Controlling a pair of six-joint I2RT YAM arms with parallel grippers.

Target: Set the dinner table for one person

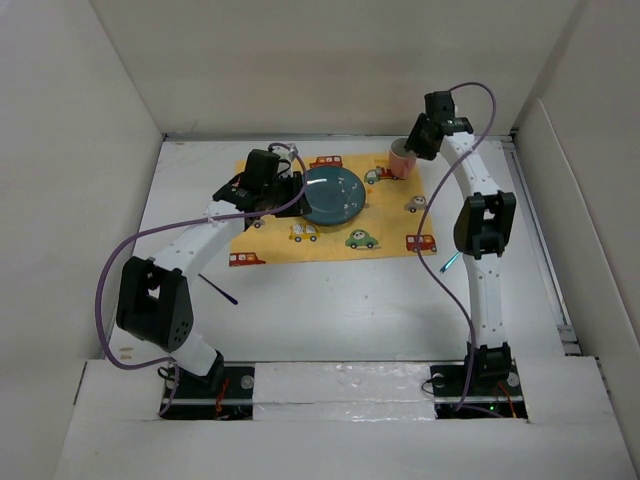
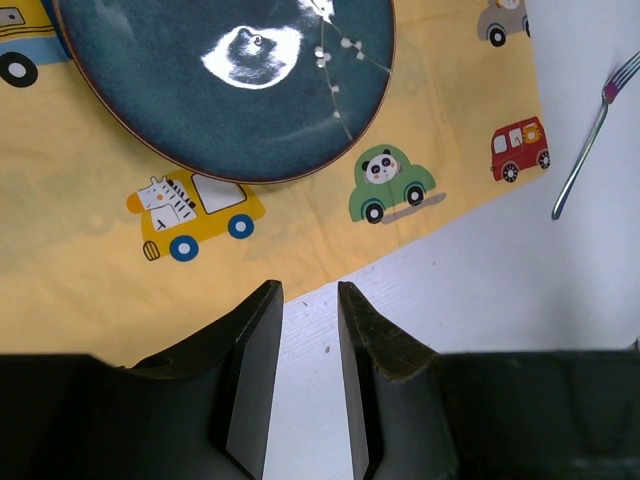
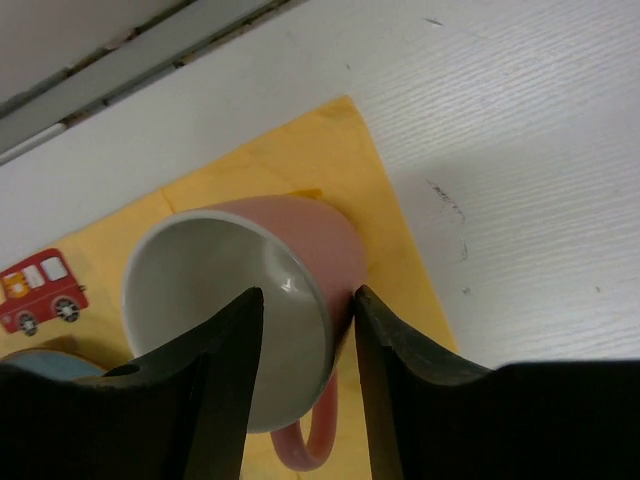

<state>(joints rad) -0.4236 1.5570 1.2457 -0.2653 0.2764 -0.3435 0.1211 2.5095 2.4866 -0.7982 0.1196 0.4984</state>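
The dinner table (image 1: 350,310) is the large white surface. A yellow car-print mat (image 1: 330,250) lies on it with a dark blue plate (image 1: 333,194) on top. A pink mug (image 1: 402,160) stands at the mat's far right corner. My right gripper (image 3: 310,292) is open astride the mug's wall (image 3: 335,250), with one finger inside and one against the outside. My left gripper (image 2: 310,288) is open a little and empty. In the top view it hangs at the plate's left edge (image 1: 285,190). A teal-handled fork (image 1: 450,262) lies right of the mat.
A thin dark utensil (image 1: 218,290) lies on the table left of the mat's near corner. White walls close in the table on the left, back and right. A metal rail (image 1: 540,240) runs along the right edge.
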